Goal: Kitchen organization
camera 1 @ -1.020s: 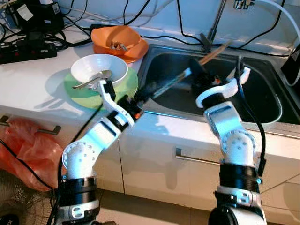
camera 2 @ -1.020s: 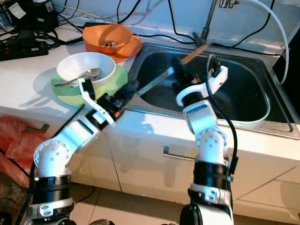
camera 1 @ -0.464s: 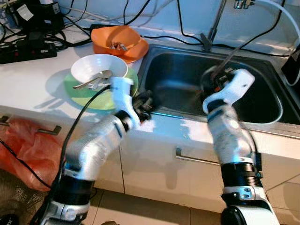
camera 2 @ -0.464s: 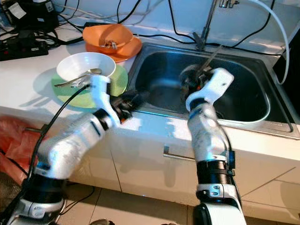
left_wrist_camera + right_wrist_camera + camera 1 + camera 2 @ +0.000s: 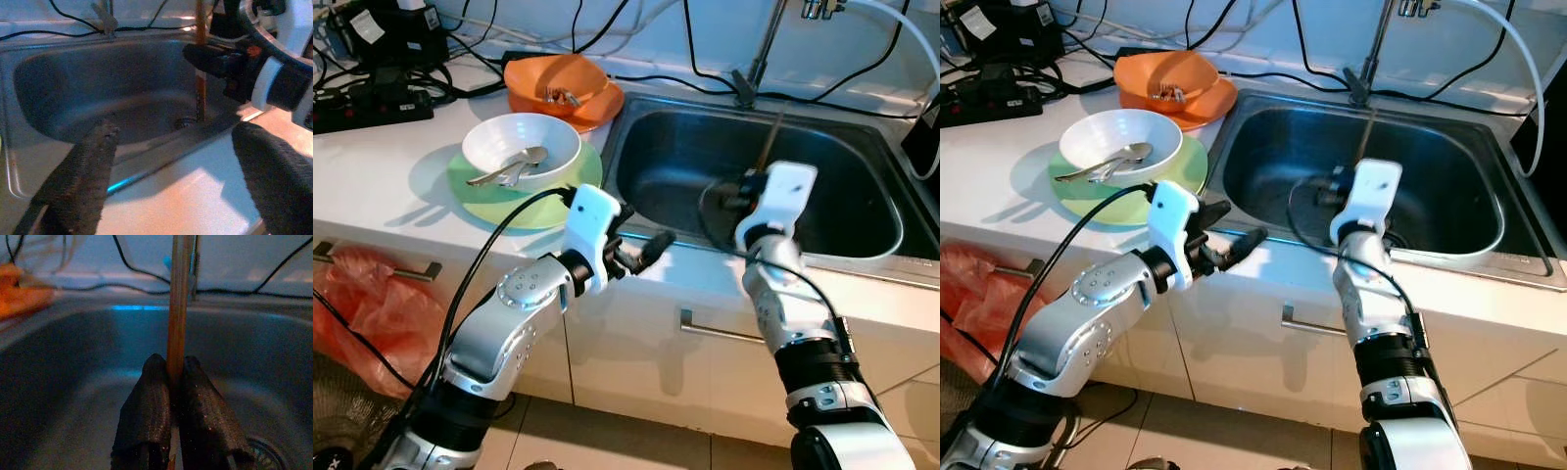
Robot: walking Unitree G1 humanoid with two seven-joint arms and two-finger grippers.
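A long wooden stick [image 5: 177, 308] stands upright over the steel sink [image 5: 656, 137], with my right gripper [image 5: 173, 377] shut on its lower part. The head views show that gripper [image 5: 736, 188] above the sink's front half, the stick [image 5: 770, 139] rising from it. My left gripper [image 5: 644, 240] hovers open over the counter's front edge, left of the sink, with nothing between its fingers [image 5: 93, 161]. The left wrist view looks across the sink at the stick [image 5: 199, 73] and the right gripper [image 5: 220, 61].
A white bowl [image 5: 499, 142] with spoons sits on a green plate [image 5: 480, 201] left of the sink. An orange bowl [image 5: 558, 83] on an orange plate stands behind it. The faucet [image 5: 759, 49], cables and a power strip [image 5: 362, 103] line the back. A red bag [image 5: 362, 304] lies below.
One second ago both grippers held the stick slanted across the sink. My left gripper let go, opened and drew back to the counter edge. The right gripper turned the stick upright.
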